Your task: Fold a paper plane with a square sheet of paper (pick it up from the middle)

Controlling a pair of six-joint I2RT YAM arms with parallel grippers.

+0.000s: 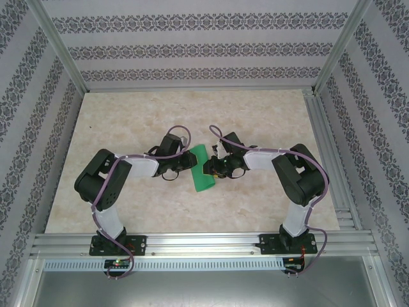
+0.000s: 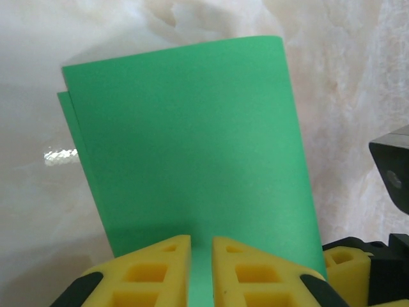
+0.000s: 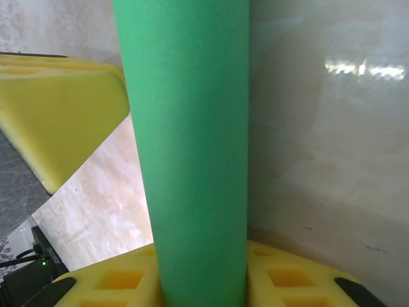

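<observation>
A thin bright green sheet of paper (image 1: 200, 167) sits near the middle of the pale marbled counter (image 1: 128, 192), between the two arms. It is doubled over on itself. In the left wrist view two layers show, slightly offset along the left edge, and the right side curves round in a soft, uncreased fold. The left end effector (image 1: 187, 159) has its yellow fingers (image 2: 153, 268) drawn almost together on the near edge of the sheet, with only a sliver of green showing between them, and is still closing on the paper. The right end effector (image 1: 209, 167) meets the sheet from the opposite side. In its wrist view the rounded fold rises as a broad green band, and the yellow pads (image 3: 287, 281) sit against both flanks of it, set apart by the width of the band and gripping it. The two end effectors are just beside each other at the sheet.
</observation>
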